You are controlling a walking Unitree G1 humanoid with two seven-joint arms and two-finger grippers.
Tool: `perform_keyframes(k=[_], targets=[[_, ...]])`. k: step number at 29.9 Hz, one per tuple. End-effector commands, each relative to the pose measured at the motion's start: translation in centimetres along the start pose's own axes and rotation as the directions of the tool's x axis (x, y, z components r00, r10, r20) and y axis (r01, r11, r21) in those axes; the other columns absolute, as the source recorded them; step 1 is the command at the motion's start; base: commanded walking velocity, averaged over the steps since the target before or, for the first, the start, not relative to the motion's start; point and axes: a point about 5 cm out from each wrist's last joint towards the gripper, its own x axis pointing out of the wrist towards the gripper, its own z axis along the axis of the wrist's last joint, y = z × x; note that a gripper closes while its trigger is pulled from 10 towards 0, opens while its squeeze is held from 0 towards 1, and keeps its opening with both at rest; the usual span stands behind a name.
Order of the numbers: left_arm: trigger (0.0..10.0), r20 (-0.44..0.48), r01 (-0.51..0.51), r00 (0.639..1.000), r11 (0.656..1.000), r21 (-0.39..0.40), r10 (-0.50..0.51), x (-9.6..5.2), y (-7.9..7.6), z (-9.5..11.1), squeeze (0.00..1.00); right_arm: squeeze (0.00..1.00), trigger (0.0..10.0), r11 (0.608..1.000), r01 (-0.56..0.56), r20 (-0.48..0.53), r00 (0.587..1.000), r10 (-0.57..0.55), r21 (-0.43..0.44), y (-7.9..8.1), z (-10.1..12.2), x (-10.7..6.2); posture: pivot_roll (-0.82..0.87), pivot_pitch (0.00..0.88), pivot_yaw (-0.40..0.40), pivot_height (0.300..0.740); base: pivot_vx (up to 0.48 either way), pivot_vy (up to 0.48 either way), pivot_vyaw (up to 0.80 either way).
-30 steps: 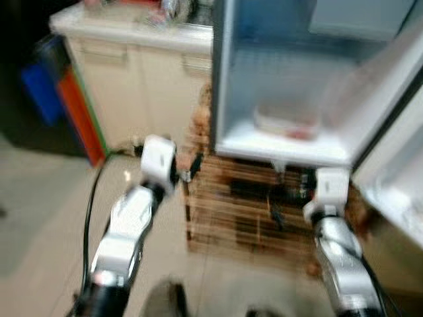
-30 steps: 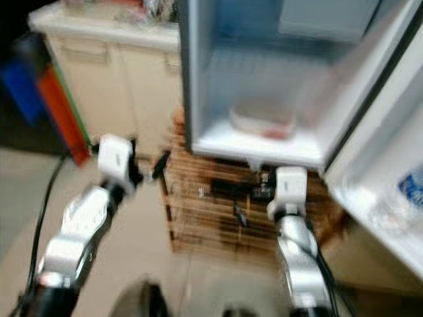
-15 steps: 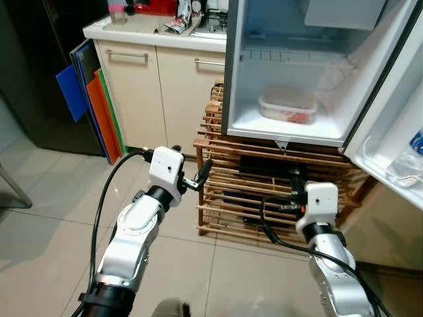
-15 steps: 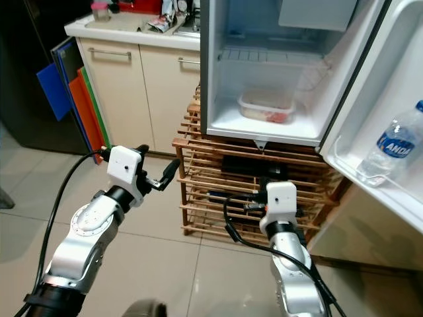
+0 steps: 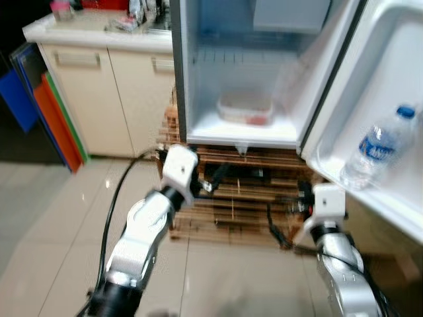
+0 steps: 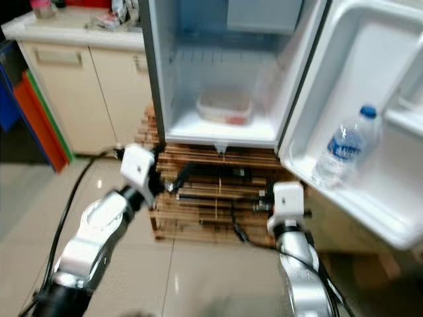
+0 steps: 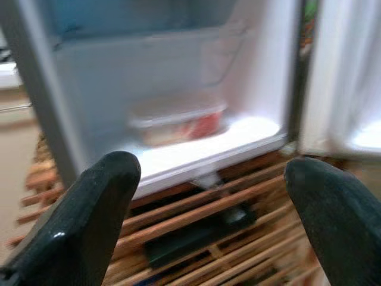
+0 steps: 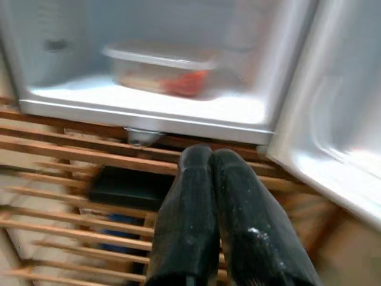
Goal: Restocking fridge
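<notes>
A small fridge [image 5: 198,79] stands open on a wooden rack. On its bottom shelf rests a clear lidded food container [image 5: 244,109] with something red inside, also seen as the container [image 7: 178,122] and the container [image 8: 161,68]. A water bottle [image 5: 373,146] with a blue label stands in the open door's shelf [image 5: 357,185] on the right. My left gripper [image 7: 211,167] is open with nothing between its fingers, held low in front of the rack, pointing at the fridge. My right gripper [image 8: 209,154] is shut and empty, low near the rack below the door.
The slatted wooden rack [image 5: 231,205] under the fridge holds a black box. A cream cabinet [image 5: 99,79] with a cluttered counter stands to the left, with blue and orange boards [image 5: 39,105] leaning beside it. Tiled floor [image 5: 59,224] lies in front.
The camera has swung right, bringing the door and bottle further into view. My left gripper now sits in front of the rack below the fridge.
</notes>
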Motion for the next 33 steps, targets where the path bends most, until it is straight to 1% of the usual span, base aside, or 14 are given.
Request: perform_keyframes(k=[1,4,13,29,31,33], targets=[[10.0,0.031,0.016,0.999,1.000,-0.026,-0.015,0.60,-0.39,0.67,0.00,0.00,10.0,1.000,0.005,0.001,1.000,-0.005,-0.025,-0.52,0.14,0.09,-0.01,0.000,-0.014,0.711,0.000,0.000,-0.68],[10.0,0.031,0.011,0.999,1.000,-0.026,-0.010,0.64,-0.33,0.69,0.00,0.00,10.0,0.999,0.005,0.014,1.000,-0.005,-0.035,-0.54,0.28,0.08,-0.01,0.000,-0.018,0.711,0.000,0.000,-0.59],[10.0,0.018,-0.014,1.000,1.000,-0.025,0.014,0.61,-0.31,0.62,0.00,0.00,10.0,1.000,-0.001,0.011,1.000,0.001,-0.029,-0.51,0.21,0.06,0.00,0.000,-0.022,0.711,0.000,0.000,0.00],[10.0,0.017,-0.025,1.000,0.999,-0.028,0.026,1.11,-0.01,0.71,0.00,0.00,10.0,1.000,0.000,0.012,1.000,0.000,-0.032,-0.56,0.30,0.16,-0.01,0.000,-0.019,0.711,0.000,-0.297,0.00],[10.0,0.019,-0.023,1.000,0.999,-0.022,0.024,1.14,-0.01,0.74,0.00,0.00,10.0,0.999,-0.001,0.011,1.000,0.001,-0.032,-0.55,0.29,0.16,-0.01,0.000,-0.019,0.711,0.000,0.000,0.00],[10.0,0.021,-0.020,1.000,0.999,-0.033,0.021,1.16,-0.05,0.74,0.00,0.00,10.0,0.999,-0.001,0.010,1.000,0.001,-0.033,-0.55,0.30,0.16,-0.01,0.000,-0.019,0.711,0.000,0.000,0.00]])
